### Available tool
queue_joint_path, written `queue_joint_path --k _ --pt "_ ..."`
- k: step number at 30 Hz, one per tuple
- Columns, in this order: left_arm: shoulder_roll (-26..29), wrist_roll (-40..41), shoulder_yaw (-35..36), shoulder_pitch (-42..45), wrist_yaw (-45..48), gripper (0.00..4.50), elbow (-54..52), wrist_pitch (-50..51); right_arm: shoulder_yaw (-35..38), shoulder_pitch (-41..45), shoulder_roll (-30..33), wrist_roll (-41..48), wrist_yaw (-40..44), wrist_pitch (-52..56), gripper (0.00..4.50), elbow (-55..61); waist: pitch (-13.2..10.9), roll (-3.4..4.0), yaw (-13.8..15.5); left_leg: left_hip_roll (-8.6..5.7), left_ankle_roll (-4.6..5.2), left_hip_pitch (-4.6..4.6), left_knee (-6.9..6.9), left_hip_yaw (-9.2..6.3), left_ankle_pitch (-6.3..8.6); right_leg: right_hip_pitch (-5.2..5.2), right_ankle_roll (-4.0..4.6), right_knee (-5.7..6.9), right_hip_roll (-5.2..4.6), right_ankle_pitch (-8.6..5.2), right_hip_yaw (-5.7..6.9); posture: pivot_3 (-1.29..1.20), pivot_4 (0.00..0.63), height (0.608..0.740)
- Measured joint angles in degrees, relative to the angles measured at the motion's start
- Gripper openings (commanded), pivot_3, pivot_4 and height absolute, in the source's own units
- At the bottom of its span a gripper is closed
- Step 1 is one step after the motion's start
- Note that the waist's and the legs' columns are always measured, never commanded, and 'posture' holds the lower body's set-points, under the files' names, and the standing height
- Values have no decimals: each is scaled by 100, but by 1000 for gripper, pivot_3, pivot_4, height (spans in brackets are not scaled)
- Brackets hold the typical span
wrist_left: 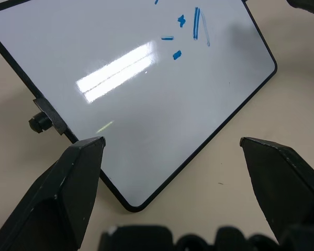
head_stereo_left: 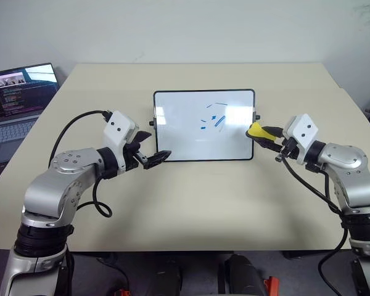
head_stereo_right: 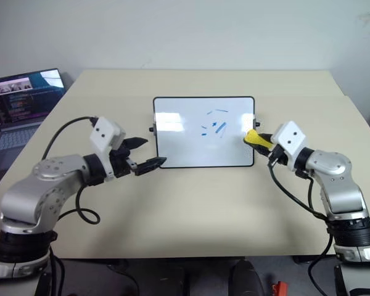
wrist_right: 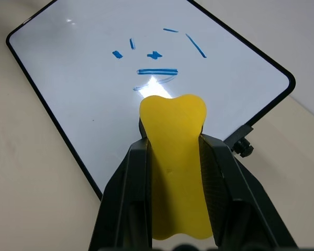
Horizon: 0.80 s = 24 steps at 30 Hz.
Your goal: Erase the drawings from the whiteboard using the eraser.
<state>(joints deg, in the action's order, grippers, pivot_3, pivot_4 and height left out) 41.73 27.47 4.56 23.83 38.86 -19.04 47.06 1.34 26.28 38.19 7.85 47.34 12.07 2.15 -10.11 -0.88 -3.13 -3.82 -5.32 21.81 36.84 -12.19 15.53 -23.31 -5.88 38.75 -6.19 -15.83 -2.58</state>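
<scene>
My right gripper (wrist_right: 172,157) is clamping the yellow eraser (wrist_right: 175,157), hovering at the right edge of the whiteboard (head_stereo_left: 179,132) standing mid-table (head_stereo_left: 191,203), near the blue drawings (head_stereo_left: 214,117). My left gripper (head_stereo_left: 149,148) is gaping open at the board's lower left corner.

In the head views the laptop (head_stereo_left: 15,102) was cut by the picture's left edge, and the text on its screen was too small to read. The drawings (head_stereo_left: 213,117) showed there as tiny blue flecks whose shapes could not be told. The right tool (wrist_right: 174,149) covered the sides of the eraser (wrist_right: 175,157), whose rear end showed in the right wrist view. In the left wrist view the whiteboard (wrist_left: 146,94) was cropped at the top edge, which also clipped one blue stroke. The tabletop (head_stereo_left: 191,209) near the robot was partly hidden behind both arms.
</scene>
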Motion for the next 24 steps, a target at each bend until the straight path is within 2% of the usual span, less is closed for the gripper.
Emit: queue_joint_path --k 14,19,20,24 --pt "10 -41 0 -70 -1 4500 -1 -4 -85 229 84 -71 86 -66 959 -87 -1 -2 7 0 0 1 0 0 0 0 0 -2 0 0 0 0 150 740" --pt "-35 -84 -16 -54 -6 4500 21 -38 -422 1124 -653 -429 -521 -130 959 -391 -2 -1 -67 20 -5 -8 0 13 -3 0 6 0 13 4 -3 0 150 740" --pt "-58 -99 -42 -45 -6 4500 46 -50 -576 1496 -954 -648 -808 -175 959 -677 -2 -1 -83 23 -10 -11 0 15 -6 0 12 0 17 7 -4 0 150 740" --pt "-115 -123 -151 18 -8 4500 56 -102 -997 2113 -1423 -1194 -1391 -401 959 -1530 -2 -4 -18 25 -15 -5 -2 6 -8 -1 14 -4 21 8 0 0 150 740"
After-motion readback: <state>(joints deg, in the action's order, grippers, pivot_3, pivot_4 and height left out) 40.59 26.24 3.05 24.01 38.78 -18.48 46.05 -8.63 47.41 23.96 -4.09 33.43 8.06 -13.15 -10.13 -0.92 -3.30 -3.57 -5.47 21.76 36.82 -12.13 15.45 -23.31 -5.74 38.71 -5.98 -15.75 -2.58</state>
